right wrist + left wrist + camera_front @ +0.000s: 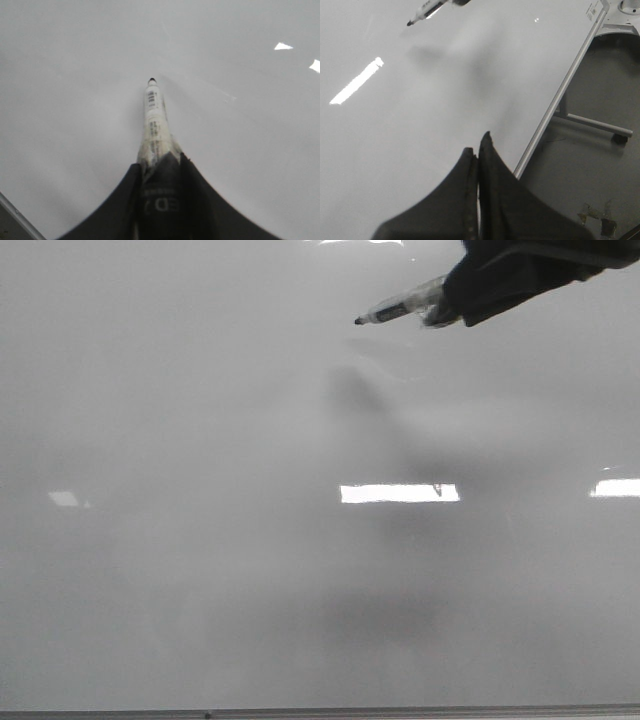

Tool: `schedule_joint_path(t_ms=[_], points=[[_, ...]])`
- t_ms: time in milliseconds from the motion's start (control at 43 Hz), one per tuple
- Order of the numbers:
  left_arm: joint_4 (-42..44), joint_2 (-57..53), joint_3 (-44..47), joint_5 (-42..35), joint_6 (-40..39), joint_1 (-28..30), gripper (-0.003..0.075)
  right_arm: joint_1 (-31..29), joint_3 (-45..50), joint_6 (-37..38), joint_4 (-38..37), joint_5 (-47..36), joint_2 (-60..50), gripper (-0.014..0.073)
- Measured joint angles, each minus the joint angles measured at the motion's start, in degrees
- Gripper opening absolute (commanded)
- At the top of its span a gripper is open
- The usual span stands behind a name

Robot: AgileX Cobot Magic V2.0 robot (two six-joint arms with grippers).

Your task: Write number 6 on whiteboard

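Note:
The whiteboard [200, 540] is glossy pale grey and fills the front view. My right gripper [450, 305] comes in at the top right, shut on a marker [395, 310] with a white body and black tip pointing left. The marker's shadow lies apart from the tip. In the right wrist view the marker [154, 120] sticks out between the shut gripper [159, 160] over the board [75, 75]. A tiny thin dark mark [437, 488] sits by a glare patch, too small to read as the number 6. My left gripper [479, 146] is shut and empty above the board [420, 110].
The board's grey metal frame runs along the near edge [300, 712] and along its side in the left wrist view [560, 95]. Beyond that side lie grey floor and a stand leg [595, 125]. Bright rectangular light reflections [398, 493] lie on the board.

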Motion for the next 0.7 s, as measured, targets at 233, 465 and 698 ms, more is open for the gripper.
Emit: schedule_joint_path(t_ms=[233,465,698], points=[[0.0,0.0,0.19,-0.13,0.0,0.0,-0.002,0.0,-1.9,0.04,0.12,-4.78,3.28,-0.0059],[0.0,0.0,0.19,-0.13,-0.1,0.0,-0.002,0.14,-2.07,0.04,0.12,-5.62,5.98,-0.0059],[0.0,0.0,0.19,-0.13,-0.1,0.0,-0.002,3.54,-2.17,0.04,-0.33,2.08,9.35,-0.0059]])
